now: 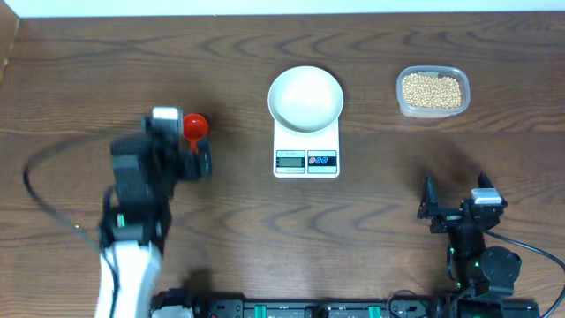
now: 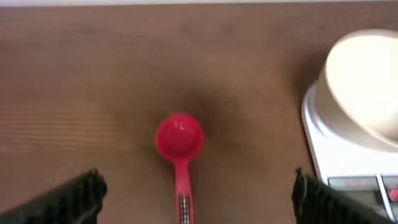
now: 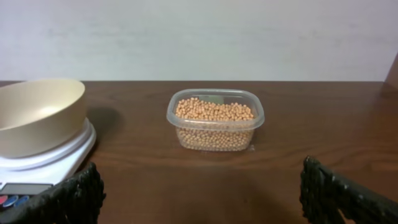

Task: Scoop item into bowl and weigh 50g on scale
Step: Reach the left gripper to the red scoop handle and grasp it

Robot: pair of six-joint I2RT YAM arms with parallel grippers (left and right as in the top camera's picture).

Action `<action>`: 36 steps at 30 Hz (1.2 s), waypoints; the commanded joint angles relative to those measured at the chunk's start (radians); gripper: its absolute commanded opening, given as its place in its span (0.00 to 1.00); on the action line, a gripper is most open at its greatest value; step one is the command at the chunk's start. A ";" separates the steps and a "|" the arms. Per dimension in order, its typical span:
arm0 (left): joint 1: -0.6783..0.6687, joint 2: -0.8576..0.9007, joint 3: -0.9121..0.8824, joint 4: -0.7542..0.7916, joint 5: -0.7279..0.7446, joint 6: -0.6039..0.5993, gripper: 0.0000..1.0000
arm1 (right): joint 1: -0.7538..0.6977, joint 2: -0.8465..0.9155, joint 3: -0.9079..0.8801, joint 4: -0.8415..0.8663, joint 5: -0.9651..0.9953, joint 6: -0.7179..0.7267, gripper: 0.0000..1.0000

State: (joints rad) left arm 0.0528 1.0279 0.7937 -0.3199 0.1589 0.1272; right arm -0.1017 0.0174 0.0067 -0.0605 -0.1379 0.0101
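Small round beige-tan beans [image 3: 214,111] are kept heaped in a clear rounded-rectangular plastic tub [image 3: 169,116] at the far right of the dark wooden surface [image 1: 371,238], well apart from the plain white round bowl [image 1: 305,97]. That bowl is set empty on the small white rectangular digital scale [image 1: 306,161], so that whatever is added can be weighed. A red plastic scoop [image 2: 179,135] is laid flat to the left of the scale, its handle framed by the left pincer [image 2: 198,198], whose jaws are spread wide, apparently for a grasp. The right pincer [image 3: 202,194] is likewise spread and holds nothing, facing the tub.
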 commanded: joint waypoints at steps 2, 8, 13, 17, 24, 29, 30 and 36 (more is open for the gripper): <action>0.048 0.288 0.353 -0.188 0.067 -0.017 0.98 | -0.002 -0.008 -0.001 -0.004 0.001 -0.005 0.99; 0.159 0.609 0.634 -0.331 0.277 -0.016 0.98 | -0.002 -0.008 -0.001 -0.004 0.001 -0.004 0.99; 0.166 0.697 0.634 -0.327 0.290 -0.039 0.98 | -0.002 -0.008 -0.001 -0.004 0.001 -0.005 0.99; 0.166 0.754 0.628 -0.338 0.254 -0.034 0.98 | -0.002 -0.008 -0.001 -0.004 0.001 -0.005 0.99; 0.165 0.886 0.628 -0.354 0.058 -0.040 0.98 | -0.002 -0.008 -0.001 -0.004 0.001 -0.005 0.99; 0.164 0.981 0.628 -0.352 0.057 -0.048 0.76 | -0.002 -0.008 -0.001 -0.004 0.001 -0.005 0.99; 0.164 0.994 0.628 -0.351 0.057 -0.054 0.72 | -0.002 -0.008 -0.001 -0.004 0.001 -0.005 0.99; 0.164 1.070 0.628 -0.309 0.056 -0.058 0.60 | -0.002 -0.008 -0.001 -0.004 0.001 -0.004 0.99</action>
State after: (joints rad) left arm 0.2188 2.0701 1.4147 -0.6411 0.2264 0.0772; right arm -0.1017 0.0170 0.0067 -0.0601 -0.1379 0.0101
